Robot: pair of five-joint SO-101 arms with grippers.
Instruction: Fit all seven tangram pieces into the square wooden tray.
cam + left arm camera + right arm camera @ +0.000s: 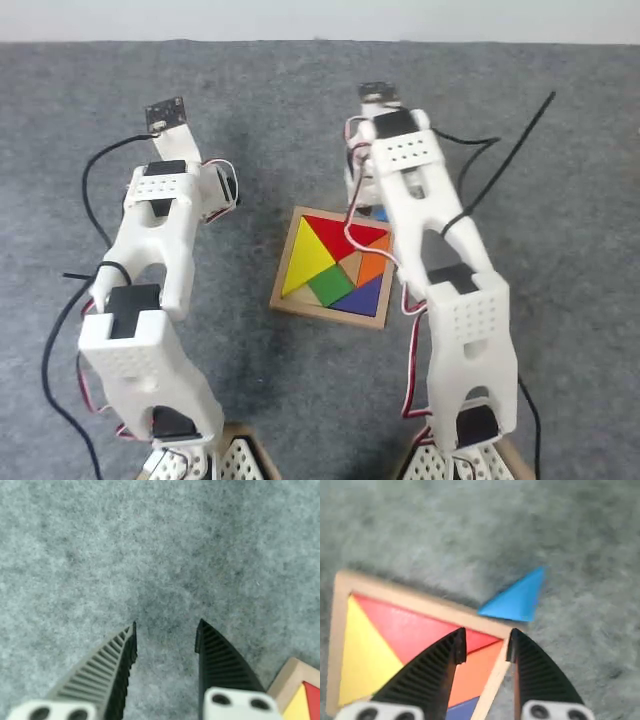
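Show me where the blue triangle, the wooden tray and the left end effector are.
blue triangle (516, 600), right wrist view, middle of its face.
wooden tray (330, 312), high view, rim nearest the arm bases.
left end effector (167, 625), left wrist view, midway between its fingertips.

You have even, diffuse overhead light in high view; grey carpet (560, 300) mid-bright, white arms (160, 240) brightest. Shadows soft, faint, close under arms. In your left wrist view, dim patch on carpet just ahead of left gripper (165, 625). In your right wrist view, dark soft band along wooden tray (420, 606) outer edge; blue triangle (515, 600) evenly lit.
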